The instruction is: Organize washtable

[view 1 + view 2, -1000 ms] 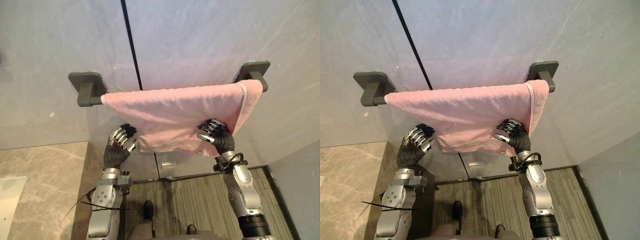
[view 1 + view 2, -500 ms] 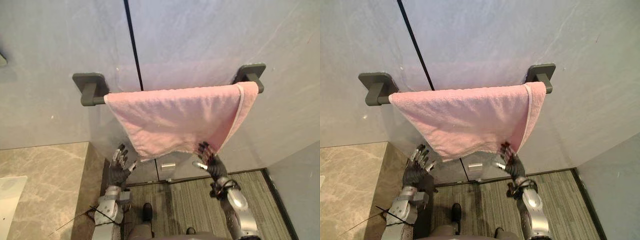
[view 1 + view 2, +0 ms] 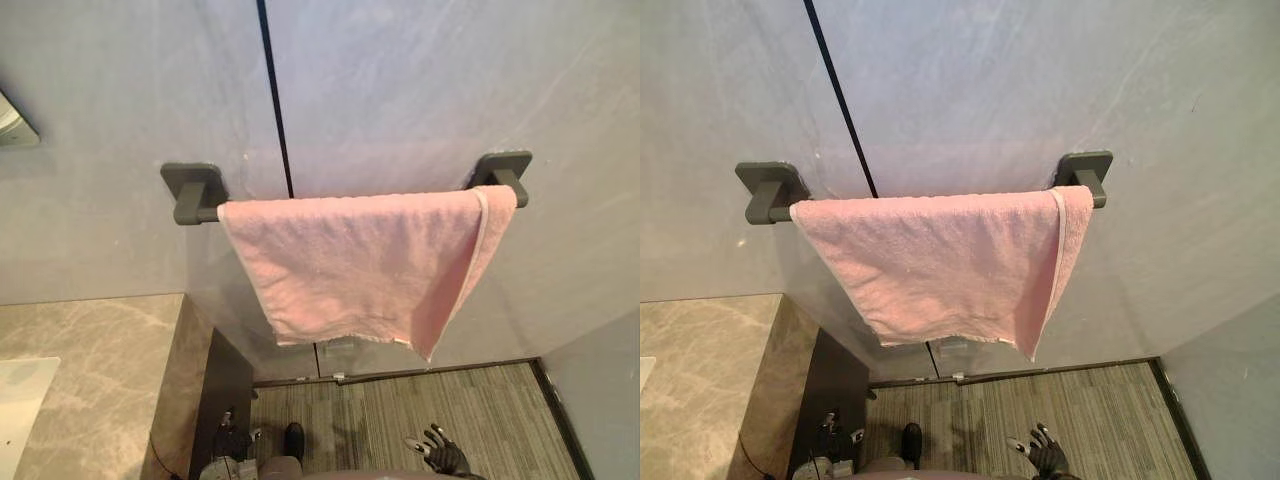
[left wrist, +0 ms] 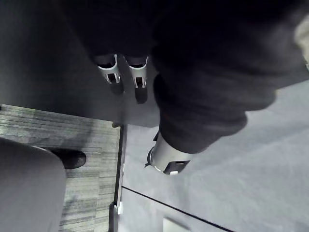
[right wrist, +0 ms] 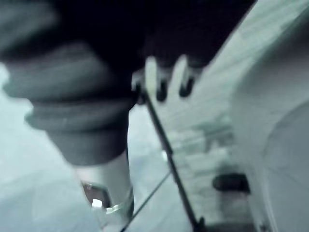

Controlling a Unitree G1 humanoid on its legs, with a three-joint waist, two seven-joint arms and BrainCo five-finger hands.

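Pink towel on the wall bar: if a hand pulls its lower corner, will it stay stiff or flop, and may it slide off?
The pink towel is probably floppy: it drapes over the bar and its lower edge hangs uneven. It looks light, being thin cloth. No clip shows, so a downward pull would likely slide it off.

The 2 head eyes, set slightly apart, face the grey wall (image 3: pixel 420 80) and share the pink towel (image 3: pixel 350 265), its dark rail (image 3: pixel 765 192) and the striped carpet (image 3: pixel 380 410) below. Each wrist camera looks from very close past its own hand, the left hand (image 4: pixel 193 96) and the right hand (image 5: pixel 87 111), toward carpet and wall.
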